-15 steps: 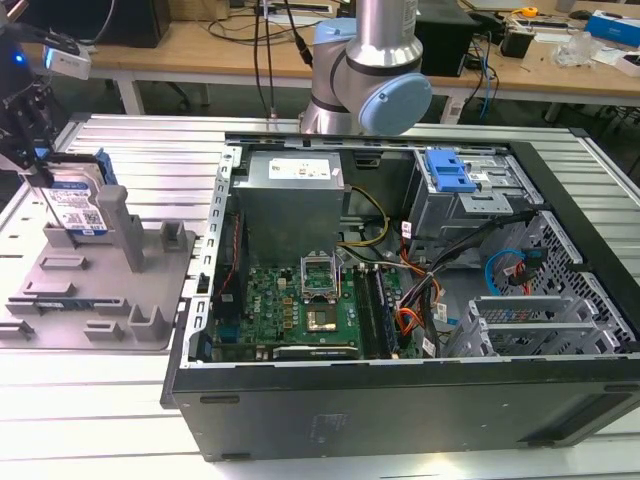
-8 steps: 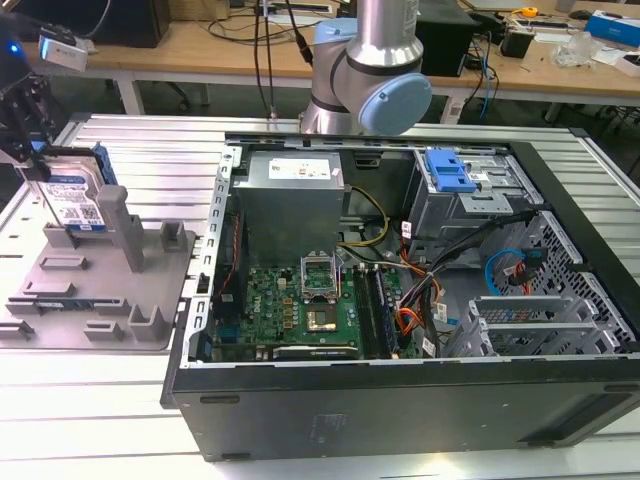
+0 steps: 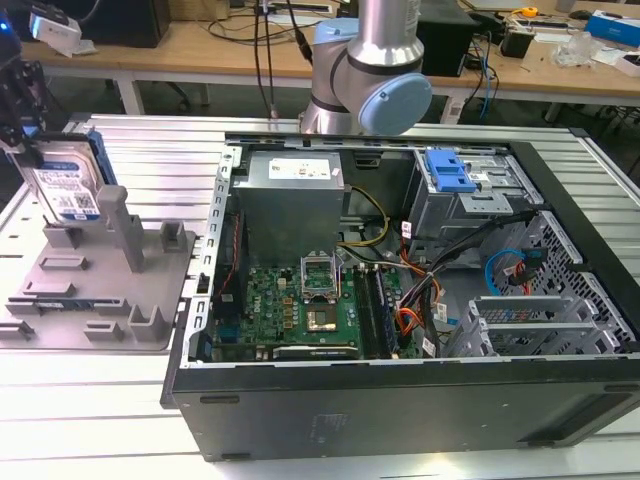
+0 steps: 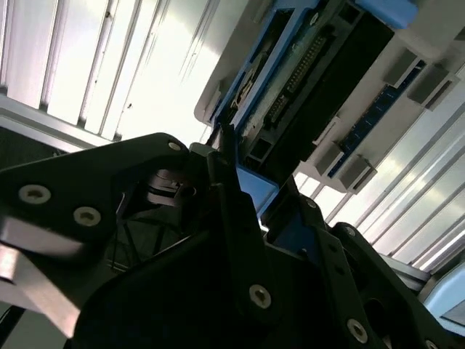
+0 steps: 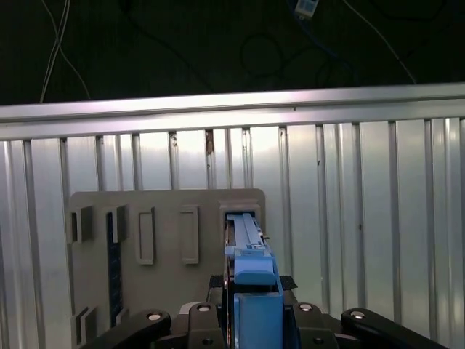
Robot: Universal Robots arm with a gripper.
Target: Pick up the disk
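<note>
The disk (image 3: 68, 185) stands on edge at the far corner of the grey tray (image 3: 90, 300), on the exterior view's left, and the gripper (image 5: 251, 320) is clenched on its blue side rail, as far as the first wrist view shows. A straight lift, kept square, should clear the tray's posts. Beside the tray, the open computer case (image 3: 400, 300) holds a circuit board (image 3: 300, 310), cables and a blue bracket (image 3: 447, 172).

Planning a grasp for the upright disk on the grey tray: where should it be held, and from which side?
Grip the disk across its thin blue-railed top edge, coming from above. It stands on edge in the grey tray, leaving that edge free. The end effector already straddles it in the first wrist view.
</note>
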